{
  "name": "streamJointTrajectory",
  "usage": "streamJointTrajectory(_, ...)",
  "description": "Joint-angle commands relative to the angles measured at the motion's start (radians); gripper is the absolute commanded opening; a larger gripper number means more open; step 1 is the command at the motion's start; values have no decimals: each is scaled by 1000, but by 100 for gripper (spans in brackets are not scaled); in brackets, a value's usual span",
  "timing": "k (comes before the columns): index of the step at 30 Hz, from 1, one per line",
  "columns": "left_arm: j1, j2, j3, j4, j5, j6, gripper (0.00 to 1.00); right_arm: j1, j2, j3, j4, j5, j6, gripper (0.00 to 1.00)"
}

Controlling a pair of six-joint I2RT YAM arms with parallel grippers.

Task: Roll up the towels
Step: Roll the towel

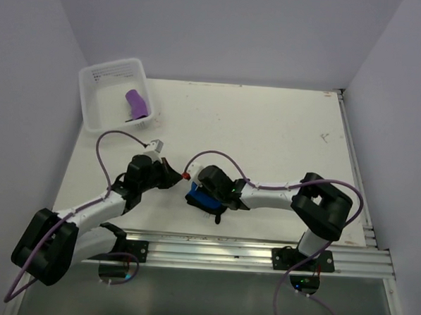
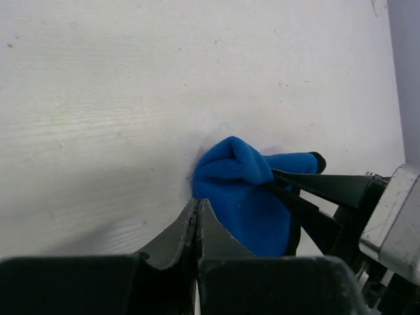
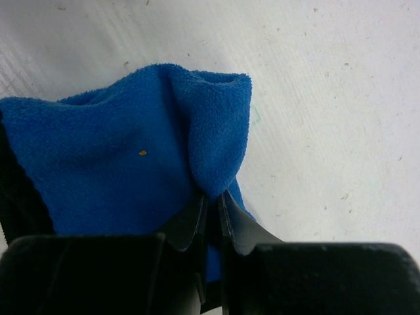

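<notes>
Rolling the bright blue soft towel is being attempted, a fold being clamped by the right gripper (left gripper closed, empty); turn-over judged next.

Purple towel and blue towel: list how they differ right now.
The purple towel is rolled up; the blue towel is bunched and folded over. The purple towel lies in the clear tub at the far left; the blue towel sits on the table near the arms. Nothing holds the purple towel; the right gripper is shut on the blue towel. Both are small soft cloths.
</notes>
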Motion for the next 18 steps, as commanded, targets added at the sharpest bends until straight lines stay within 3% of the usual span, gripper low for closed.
streamJointTrajectory(1, 11, 38, 37, 79, 97, -80, 0, 1, -29, -37, 52, 7, 25, 10)
streamJointTrajectory(6, 11, 127, 55, 292, 173, -187, 0, 2, -18, -39, 68, -2, 34, 0)
streamJointTrajectory(18, -35, 331, 109, 525, 209, -264, 0, 2, -12, -55, 108, -18, 49, 0)
